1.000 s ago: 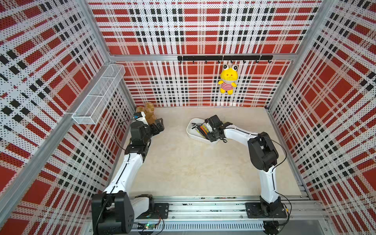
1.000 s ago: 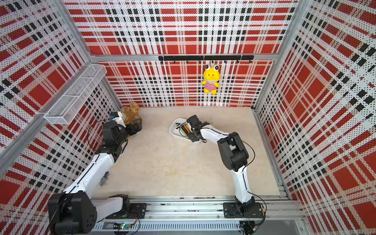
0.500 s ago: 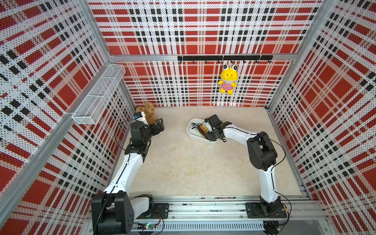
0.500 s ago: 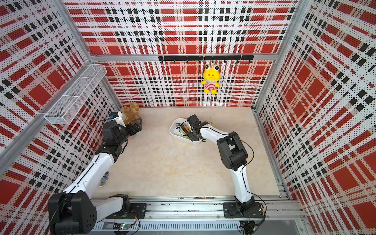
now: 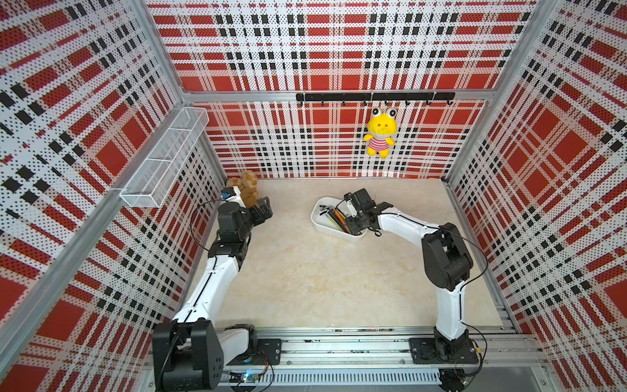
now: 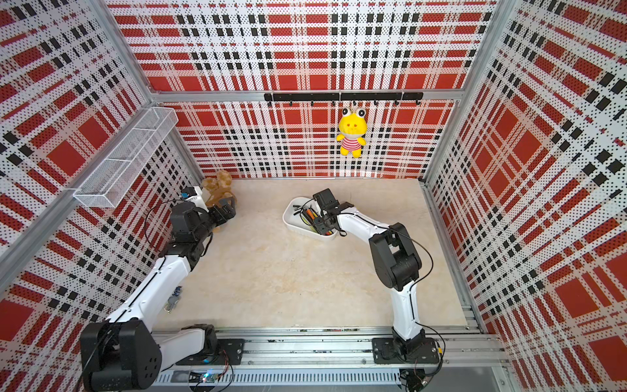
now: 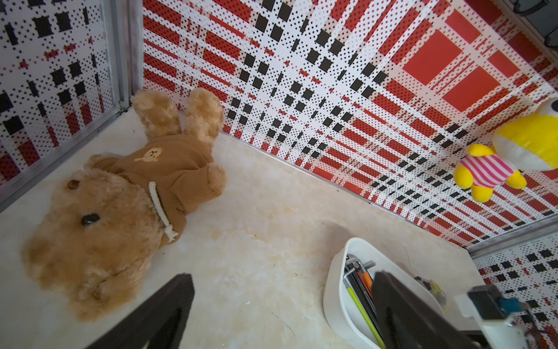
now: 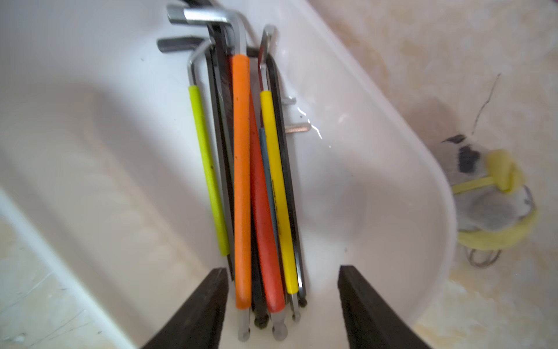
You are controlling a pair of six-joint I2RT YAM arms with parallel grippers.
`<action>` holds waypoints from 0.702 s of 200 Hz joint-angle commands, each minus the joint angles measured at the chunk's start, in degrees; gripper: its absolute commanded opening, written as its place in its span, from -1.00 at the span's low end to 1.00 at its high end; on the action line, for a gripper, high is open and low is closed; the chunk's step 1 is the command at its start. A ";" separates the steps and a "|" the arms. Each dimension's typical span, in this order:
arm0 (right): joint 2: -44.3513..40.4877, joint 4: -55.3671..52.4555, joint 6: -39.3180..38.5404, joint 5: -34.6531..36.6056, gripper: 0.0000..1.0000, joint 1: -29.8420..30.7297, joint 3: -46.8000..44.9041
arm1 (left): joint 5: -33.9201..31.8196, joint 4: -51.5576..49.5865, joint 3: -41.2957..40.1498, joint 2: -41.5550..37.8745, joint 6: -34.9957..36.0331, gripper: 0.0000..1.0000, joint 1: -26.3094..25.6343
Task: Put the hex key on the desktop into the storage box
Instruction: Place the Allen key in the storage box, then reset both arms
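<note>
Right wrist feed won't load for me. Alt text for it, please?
The right gripper hangs open over the white storage box, its dark jaws either side of one end of a bundle of hex keys lying inside, some sleeved in lime, orange, red and yellow. Outside the box, a blurred yellow-and-grey object lies on the desktop.

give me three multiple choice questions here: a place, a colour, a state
1. Where is the brown teddy? A) wire basket B) desktop, far corner C) hook rail
2. Colour of the plush hanging on the back wall? A) green B) yellow C) blue
3. The right pincer is? A) open over the hex keys B) shut on one C) shut on the teddy
Key: B, it lies on the marble top; B, yellow head; A, fingers apart above the storage box.
</note>
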 commanded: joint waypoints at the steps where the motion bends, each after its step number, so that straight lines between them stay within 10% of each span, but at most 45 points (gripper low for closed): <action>1: -7.42 4.39 -0.55 0.98 0.58 -0.35 -1.90 | -3.72 3.53 -1.46 -1.25 2.11 0.99 -0.44; 17: -11.42 7.35 -0.92 2.46 0.99 -0.35 -4.73 | -7.10 7.90 -4.68 -3.25 2.84 0.98 -0.44; 91: -27.92 23.74 1.71 6.94 1.00 -6.16 -20.91 | -25.12 26.60 -17.57 -7.65 10.08 1.00 -0.39; 140: -34.03 30.76 8.31 3.28 1.00 -15.59 -31.99 | -25.92 40.05 -24.62 -2.27 15.91 0.99 -2.41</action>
